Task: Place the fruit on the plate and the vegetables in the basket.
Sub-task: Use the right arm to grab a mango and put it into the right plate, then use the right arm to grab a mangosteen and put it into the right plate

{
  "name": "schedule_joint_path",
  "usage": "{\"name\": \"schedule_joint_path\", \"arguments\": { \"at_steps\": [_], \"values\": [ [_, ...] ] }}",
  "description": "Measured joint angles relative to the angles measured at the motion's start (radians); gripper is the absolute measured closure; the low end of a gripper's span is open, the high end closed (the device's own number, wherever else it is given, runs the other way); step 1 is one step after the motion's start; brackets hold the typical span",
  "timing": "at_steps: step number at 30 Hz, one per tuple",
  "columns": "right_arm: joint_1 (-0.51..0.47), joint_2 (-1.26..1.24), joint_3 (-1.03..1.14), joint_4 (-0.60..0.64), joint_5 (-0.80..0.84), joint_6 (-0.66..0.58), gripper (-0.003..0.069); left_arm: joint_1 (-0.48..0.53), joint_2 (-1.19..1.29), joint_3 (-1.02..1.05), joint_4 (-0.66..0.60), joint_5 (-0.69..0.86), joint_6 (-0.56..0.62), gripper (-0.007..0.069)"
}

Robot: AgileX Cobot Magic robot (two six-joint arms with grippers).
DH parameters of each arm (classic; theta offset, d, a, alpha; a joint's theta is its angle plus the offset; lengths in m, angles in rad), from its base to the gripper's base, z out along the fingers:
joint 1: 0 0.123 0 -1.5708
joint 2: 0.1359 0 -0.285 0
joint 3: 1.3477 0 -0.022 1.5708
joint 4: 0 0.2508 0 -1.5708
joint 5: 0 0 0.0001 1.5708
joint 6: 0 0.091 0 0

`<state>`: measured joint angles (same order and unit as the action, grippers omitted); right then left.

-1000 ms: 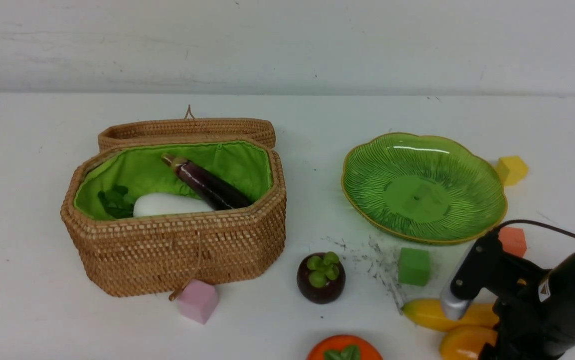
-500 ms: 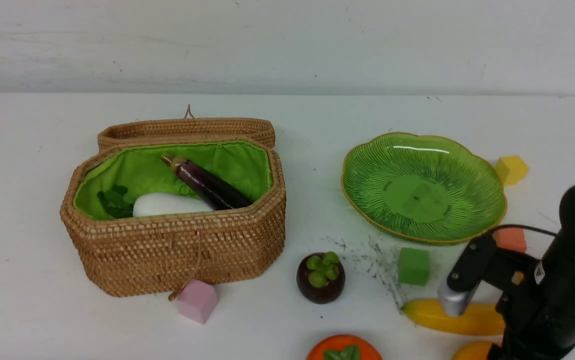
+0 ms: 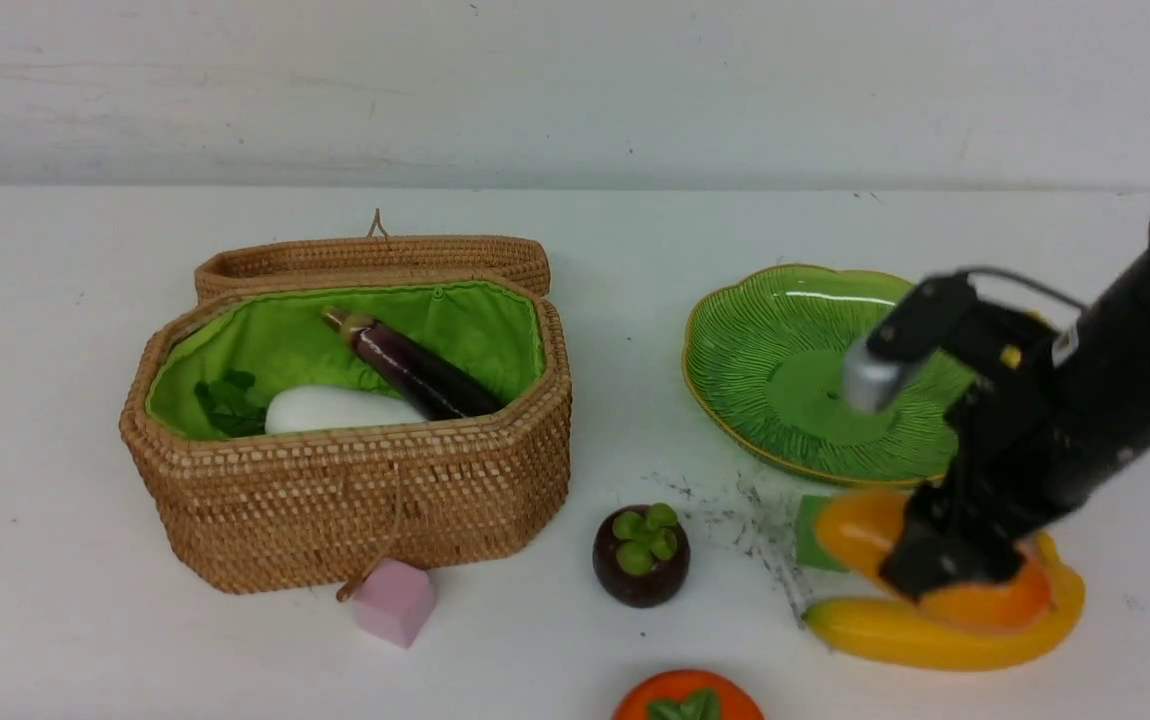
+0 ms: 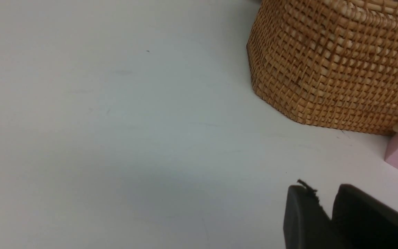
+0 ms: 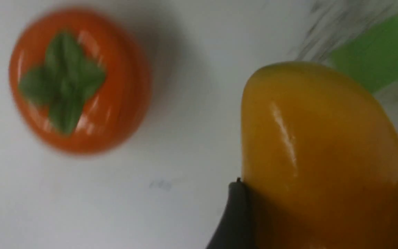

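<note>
My right gripper (image 3: 907, 482) is shut on the orange-yellow mango (image 3: 860, 535), holding it in the air just above the yellow banana (image 3: 895, 635) and near the front rim of the green plate (image 3: 745, 340). In the right wrist view the mango (image 5: 320, 138) fills the space between the fingers. The mangosteen (image 3: 641, 555) and the persimmon (image 3: 687, 700) lie on the table. An eggplant (image 3: 415, 365) and a white radish (image 3: 335, 408) rest inside the open basket (image 3: 355, 500). My left gripper (image 4: 323, 197) hovers low beside the basket (image 4: 334, 65), jaws slightly apart and empty.
A pink cube (image 3: 395, 600) sits against the basket's front by the cord. A green cube (image 3: 810, 530) is partly hidden behind the mango. The basket lid (image 3: 375, 255) lies folded back. Dark scuff marks (image 3: 755, 520) streak the table between the mangosteen and the plate.
My right gripper has risen from the table's front right corner with the mango in it, moving up and toward the plate. The whole banana shows now.
</note>
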<state>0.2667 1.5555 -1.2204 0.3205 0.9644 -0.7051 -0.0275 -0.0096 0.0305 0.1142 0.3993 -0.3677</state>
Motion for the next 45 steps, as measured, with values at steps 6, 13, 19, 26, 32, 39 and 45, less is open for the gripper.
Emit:
{"name": "schedule_joint_path", "arguments": {
  "at_steps": [6, 13, 19, 26, 32, 39, 45],
  "values": [
    [-0.098, 0.157, -0.192, 0.046, -0.221, 0.028, 0.0082, 0.000, 0.000, 0.000, 0.000, 0.000, 0.000, 0.0494],
    [-0.110, 0.337, -0.211, 0.066, -0.441, 0.051, 0.0082, 0.000, 0.000, 0.000, 0.000, 0.000, 0.000, 0.0494],
    [-0.110, 0.378, -0.212, 0.069, -0.472, 0.166, 0.0082, 0.000, 0.000, 0.000, 0.000, 0.000, 0.000, 0.0492],
    [-0.110, 0.366, -0.212, 0.069, -0.449, 0.249, -0.0019, 0.000, 0.000, 0.000, 0.000, 0.000, 0.000, 0.0490],
    [-0.071, 0.287, -0.212, 0.067, -0.343, 0.247, -0.0015, 0.000, 0.000, 0.000, 0.000, 0.000, 0.000, 0.0484],
    [0.134, 0.236, -0.212, 0.062, -0.156, 0.159, -0.0008, 0.000, 0.000, 0.000, 0.000, 0.000, 0.000, 0.0477],
    [0.301, 0.309, -0.212, -0.003, -0.205, 0.210, -0.0006, 0.000, 0.000, 0.000, 0.000, 0.000, 0.000, 0.0472]
  ]
}}
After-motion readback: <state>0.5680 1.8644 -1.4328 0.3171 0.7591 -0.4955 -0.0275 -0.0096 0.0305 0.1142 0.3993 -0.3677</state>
